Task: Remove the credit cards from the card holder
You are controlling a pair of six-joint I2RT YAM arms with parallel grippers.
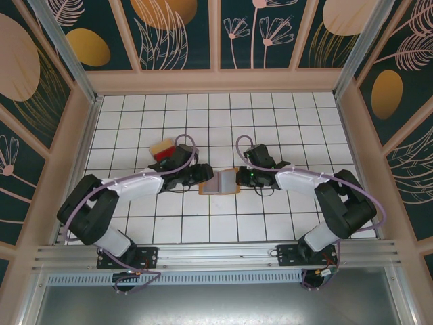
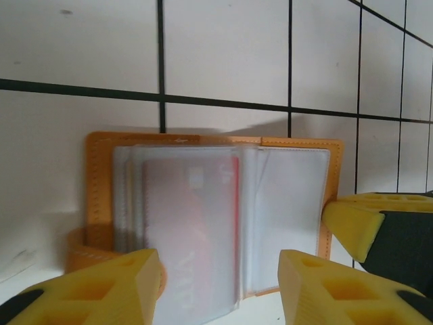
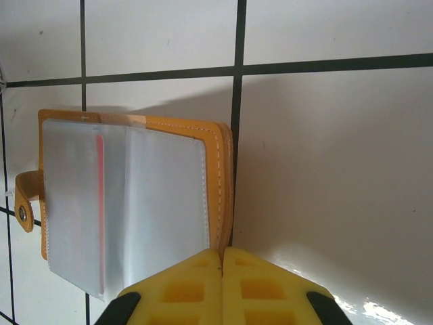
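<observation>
Jaws: our left gripper (image 2: pixel 218 277) stands half open, and our right gripper (image 3: pixel 222 274) is pressed shut, seemingly pinching the cover edge of the card holder (image 1: pixel 220 183) at centre frame.

We see the tiled table (image 1: pixel 284 122) bearing the holder, which lies open flat between both wrists. It looks light and floppy, so we judge it needs that pinned edge or it will drag along. Its plastic pockets (image 2: pixel 284 203) are soft, cloudy and probably slick. The red card (image 2: pixel 203 217) inside one is thin and stiff, best taken by its exposed lower end between our left fingers. Two loose cards (image 1: pixel 164 149) lie up-left, close together. The snap strap (image 3: pixel 24 203) sticks out sideways, out of our way.
</observation>
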